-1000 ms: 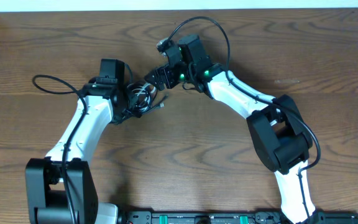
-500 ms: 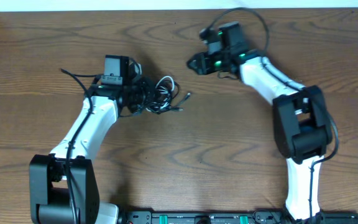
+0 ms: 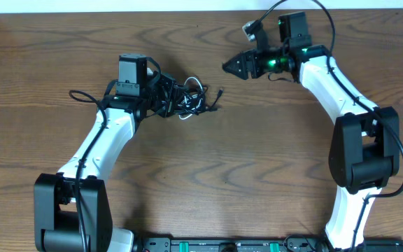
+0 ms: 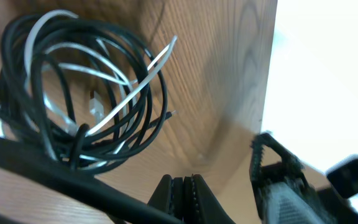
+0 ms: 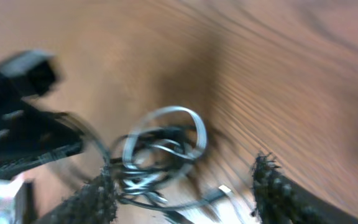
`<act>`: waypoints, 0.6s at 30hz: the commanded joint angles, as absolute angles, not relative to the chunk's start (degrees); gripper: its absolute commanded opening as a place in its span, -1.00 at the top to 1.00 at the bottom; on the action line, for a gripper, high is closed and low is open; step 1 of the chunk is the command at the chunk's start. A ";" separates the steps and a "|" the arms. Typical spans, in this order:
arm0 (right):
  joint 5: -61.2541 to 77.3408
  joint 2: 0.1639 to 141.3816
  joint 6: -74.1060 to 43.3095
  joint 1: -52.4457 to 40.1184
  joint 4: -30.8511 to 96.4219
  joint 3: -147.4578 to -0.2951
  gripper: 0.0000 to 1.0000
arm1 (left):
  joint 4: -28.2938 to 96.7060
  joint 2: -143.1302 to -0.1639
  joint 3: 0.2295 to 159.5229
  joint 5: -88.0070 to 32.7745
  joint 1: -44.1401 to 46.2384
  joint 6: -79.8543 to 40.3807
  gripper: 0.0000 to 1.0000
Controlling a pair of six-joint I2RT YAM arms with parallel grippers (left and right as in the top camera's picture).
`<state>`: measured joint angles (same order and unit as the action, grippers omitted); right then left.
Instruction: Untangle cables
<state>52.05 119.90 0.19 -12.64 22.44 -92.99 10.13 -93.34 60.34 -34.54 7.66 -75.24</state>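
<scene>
Early step: cables (image 3: 189, 102) still knotted, centre-left. Left gripper (image 3: 162, 102) pressed shut against them (grip unclear). Right gripper (image 3: 231, 67) spread, empty; should next seize a strand.

The cables (image 4: 73, 146), black ones and a white one, form a loose tangled coil over the wooden table (image 4: 216, 74). At the bottom edge the left gripper (image 4: 182, 180) shows, its jaws pressed together.
</scene>
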 commanded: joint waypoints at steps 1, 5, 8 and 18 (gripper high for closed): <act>65.76 118.39 6.98 -13.45 21.02 -93.45 -0.47 | 9.87 -93.80 60.71 -35.68 7.40 -84.51 0.85; 62.30 118.41 7.01 -16.12 21.06 -93.41 -0.56 | 7.84 -93.80 60.71 -39.18 7.40 -89.17 0.85; 58.94 118.41 7.01 -18.33 21.58 -93.41 -0.56 | 3.60 -93.80 60.71 -42.15 6.85 -89.32 0.85; 53.80 118.41 9.19 -24.12 22.48 -93.36 -0.49 | -0.10 -93.80 60.71 -47.48 1.52 -90.17 0.85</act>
